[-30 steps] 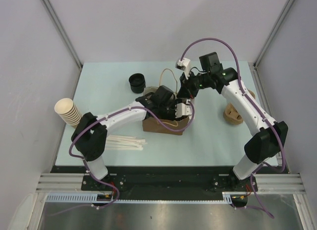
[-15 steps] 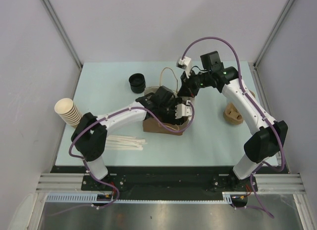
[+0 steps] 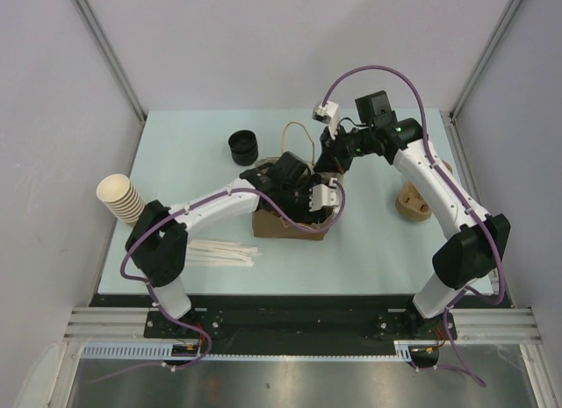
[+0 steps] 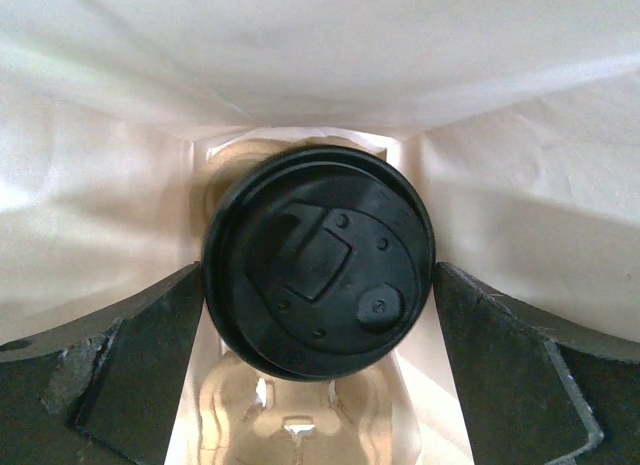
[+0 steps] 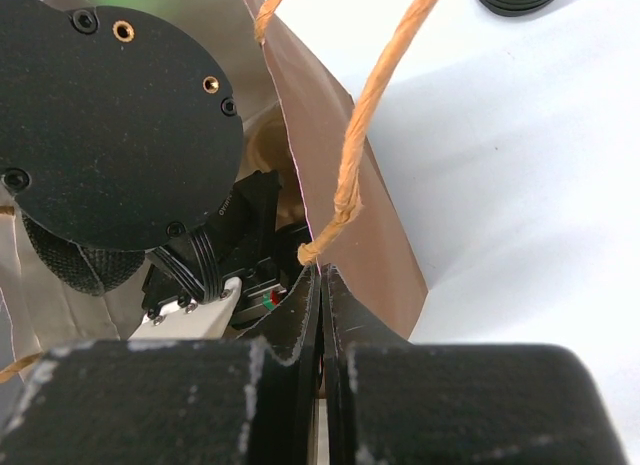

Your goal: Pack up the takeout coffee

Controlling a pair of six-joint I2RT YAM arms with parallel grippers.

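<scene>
Both left fingers (image 4: 130, 365) have just sprung wide off the takeout coffee (image 4: 318, 260) — it sits in the bag (image 5: 350, 225) (packed, I judge); right fingers (image 5: 200, 405) clench the bag's rim.

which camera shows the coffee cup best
The left wrist view: the coffee cup, black lid up, fills the middle, inside the bag, between the left fingers. In the top view the left arm and bag hide it. The right wrist view shows the bag's wall and handle, not the cup.

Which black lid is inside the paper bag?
The lid on the takeout coffee, flanked by the left gripper; the loose stack of lids sits outside the paper bag, on the table.
</scene>
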